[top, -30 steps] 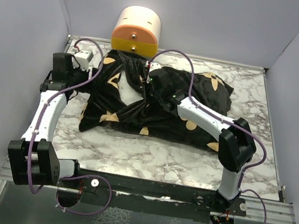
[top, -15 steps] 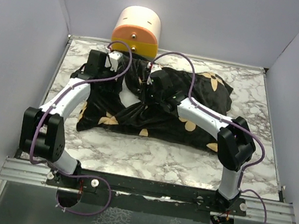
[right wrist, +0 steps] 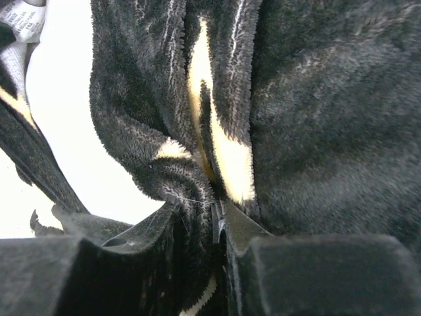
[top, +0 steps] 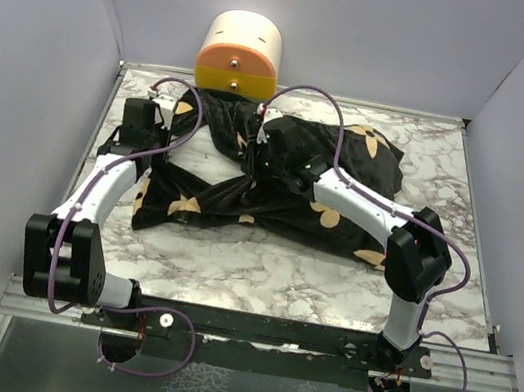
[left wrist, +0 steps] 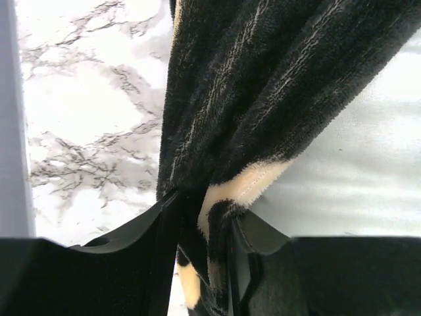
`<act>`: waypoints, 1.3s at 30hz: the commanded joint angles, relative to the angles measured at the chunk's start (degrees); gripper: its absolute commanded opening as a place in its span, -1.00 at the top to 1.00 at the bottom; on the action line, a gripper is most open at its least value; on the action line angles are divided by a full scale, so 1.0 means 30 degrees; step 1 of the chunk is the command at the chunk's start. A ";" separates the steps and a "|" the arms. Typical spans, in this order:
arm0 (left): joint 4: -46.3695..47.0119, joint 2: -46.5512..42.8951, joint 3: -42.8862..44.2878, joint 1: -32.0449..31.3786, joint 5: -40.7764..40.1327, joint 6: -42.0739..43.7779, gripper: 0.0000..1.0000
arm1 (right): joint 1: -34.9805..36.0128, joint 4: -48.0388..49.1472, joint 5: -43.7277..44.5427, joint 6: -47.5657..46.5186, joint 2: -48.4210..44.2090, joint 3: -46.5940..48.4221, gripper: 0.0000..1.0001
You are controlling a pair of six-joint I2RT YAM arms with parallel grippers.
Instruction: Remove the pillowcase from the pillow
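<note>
The black pillowcase (top: 325,182) with tan flowers lies bunched across the marble table. A patch of the white pillow (top: 214,152) shows in its open left part. My left gripper (top: 165,121) is shut on a fold of the pillowcase's left edge. In the left wrist view the gripper (left wrist: 204,210) pinches black and tan plush (left wrist: 230,118), with the white pillow (left wrist: 368,164) to the right. My right gripper (top: 260,150) is shut on a fold at the middle. In the right wrist view the gripper (right wrist: 214,214) pinches the plush (right wrist: 316,131) beside the pillow (right wrist: 66,118) and its tag (right wrist: 23,20).
A cream-and-orange cylinder (top: 239,55) stands at the back edge, touching the fabric. Grey walls close in on the left, right and back. The marble table (top: 259,272) shows bare in front of the pillow and at the far right (top: 438,176).
My left gripper swung right to the pillowcase's top edge, then drew back left and nearer with fabric in it. The pillowcase's left part has stretched and more white pillow shows. The right gripper has hardly moved.
</note>
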 commanded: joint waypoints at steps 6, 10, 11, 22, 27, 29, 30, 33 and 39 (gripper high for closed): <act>0.1039 0.1124 -0.0962 0.1019 -0.1800 0.1176 -0.11 | -0.0547 -0.3239 -0.0973 -0.1868 0.0236 0.3965 0.22; 0.0536 0.2582 -0.0024 0.1041 -0.1071 0.0458 -0.15 | -0.2201 -0.4844 -0.2800 -0.2961 0.1084 0.7220 -0.46; 0.0251 0.2922 0.0180 0.1091 -0.0801 0.0326 -0.15 | -0.2785 -0.5136 -0.3400 -0.3178 0.1466 0.8078 -0.59; -0.1669 0.4413 0.0735 0.1535 0.5892 -0.1113 -0.01 | -0.4924 -0.6675 -0.3968 -0.7362 0.6120 1.1213 -1.00; -0.2125 0.5036 0.1508 0.1542 0.8742 -0.2002 0.43 | -0.4961 -0.5098 -0.6488 -0.6473 0.4747 0.5893 -0.78; -0.2080 0.5207 0.2110 0.1542 0.9630 -0.2691 0.63 | -0.4961 -0.2875 -0.7648 -0.5669 0.3327 0.2978 -0.61; -0.1908 0.5127 0.2442 0.1549 0.9963 -0.3140 0.72 | -0.4961 -0.1862 -0.8254 -0.5237 0.2570 0.1616 -0.52; -0.1614 0.4714 0.3857 0.1521 1.0804 -0.4003 0.94 | -0.4932 0.0340 -0.9777 -0.3992 0.0740 -0.1267 -0.21; -0.2964 0.4419 0.9758 0.0850 1.0792 -0.4426 1.00 | -0.4700 0.4300 -1.1939 -0.1674 -0.1467 -0.4223 0.21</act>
